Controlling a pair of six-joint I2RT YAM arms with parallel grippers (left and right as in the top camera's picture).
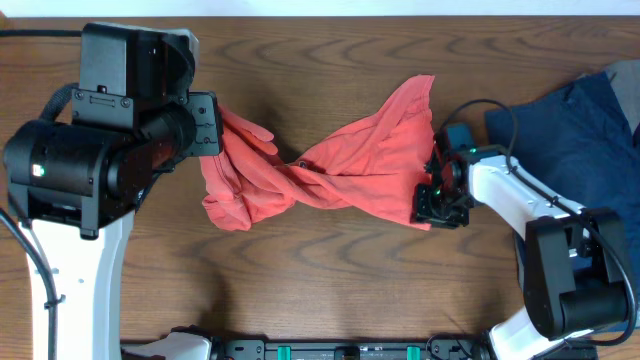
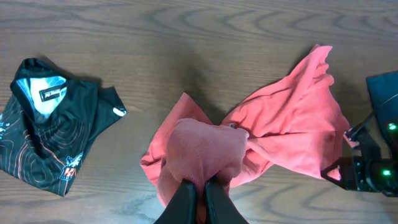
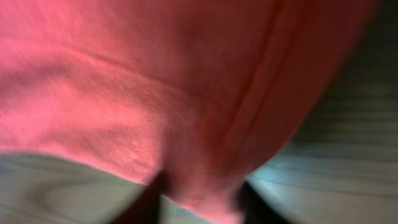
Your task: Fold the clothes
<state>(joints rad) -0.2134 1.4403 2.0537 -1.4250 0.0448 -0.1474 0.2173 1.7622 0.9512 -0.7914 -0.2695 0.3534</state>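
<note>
left gripper (image 2: pixel 198 198) pinches and right gripper (image 3: pixel 202 198) is closing on the twisted coral t-shirt (image 1: pixel 350 165); best untwist it before spreading flat.

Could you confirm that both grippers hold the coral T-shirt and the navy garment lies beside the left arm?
Not quite: the overhead view shows the navy garment beside the right arm, not the left. Only the left gripper holds the coral T-shirt; the right gripper is still closing on it.

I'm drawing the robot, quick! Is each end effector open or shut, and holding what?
Left end effector: closed, holding the coral-red T-shirt.
Right end effector: partly open, closing on the same T-shirt's other end.
</note>
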